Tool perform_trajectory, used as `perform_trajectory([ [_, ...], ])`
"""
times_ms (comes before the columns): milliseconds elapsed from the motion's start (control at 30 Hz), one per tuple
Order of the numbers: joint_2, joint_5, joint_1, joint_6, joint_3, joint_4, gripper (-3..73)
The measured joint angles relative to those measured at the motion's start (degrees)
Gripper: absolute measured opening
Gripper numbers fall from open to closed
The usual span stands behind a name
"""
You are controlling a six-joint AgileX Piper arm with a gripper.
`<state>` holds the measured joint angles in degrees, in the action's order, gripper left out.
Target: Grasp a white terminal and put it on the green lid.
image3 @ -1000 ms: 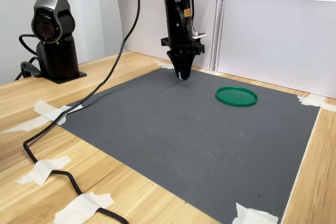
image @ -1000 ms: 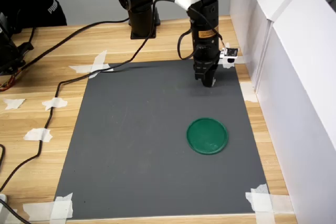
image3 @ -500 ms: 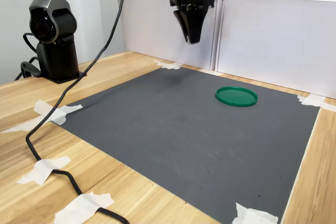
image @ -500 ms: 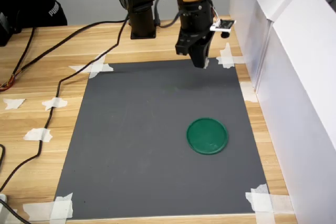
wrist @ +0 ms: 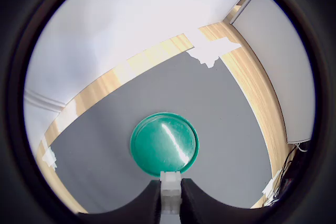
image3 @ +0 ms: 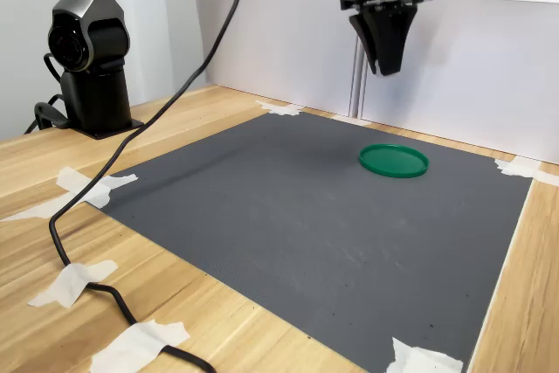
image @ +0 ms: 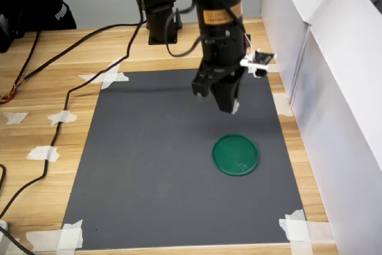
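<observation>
Gripper [image: 231, 107]: 1 unit, black, pointing down, raised well above the mat; seen also in the second exterior view [image3: 386, 65] and the wrist view [wrist: 170, 199]. Jaws drawn together on the white terminal.

White terminal [wrist: 170, 186]: 1 small blocky white piece, clamped between the fingertips, held in the air. In the first exterior view only a pale fleck shows at the gripper tip [image: 235, 107]; in the second exterior view it is too small to make out.

Green lid [image: 236, 154]: 1 flat round dark-green disc with raised rim, lying on the mat toward the first exterior view's right, nearer the camera than the gripper. In the second exterior view [image3: 394, 161] it lies below the gripper, far side of the mat. In the wrist view [wrist: 165, 143] it sits just beyond the terminal, nothing resting on it.

Mat [image: 155, 171]: 1 dark grey sheet, corners held to the wooden table [image: 48, 88] by white tape patches [image: 304, 229].

Arm base [image: 158, 4]: 1 black column, at the table's far edge in the first exterior view; at the second exterior view's left [image3: 87, 50].

Cable [image: 71, 91]: black, trailing over table and tape.

White panels [image: 334, 88]: along the first exterior view's right side.
</observation>
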<state>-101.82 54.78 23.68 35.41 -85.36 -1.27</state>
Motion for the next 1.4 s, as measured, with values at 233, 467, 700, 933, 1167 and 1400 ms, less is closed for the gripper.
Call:
perform_trajectory([
  [233,-4.93,-4.22,0.0,-0.89,-0.22,-0.04,8.7],
  [467,-8.81,-5.89,0.0,-1.04,-0.34,-0.04,8.7],
  [700,-10.26,-5.83,0.0,1.36,-0.34,1.27,8.7],
  [933,-11.39,-4.35,0.0,4.46,-0.34,1.27,9.7],
  [1167,-12.22,-3.79,0.0,5.27,-0.34,1.27,24.2],
  [1400,-11.74,-3.68,0.0,5.31,-0.34,1.27,47.3],
])
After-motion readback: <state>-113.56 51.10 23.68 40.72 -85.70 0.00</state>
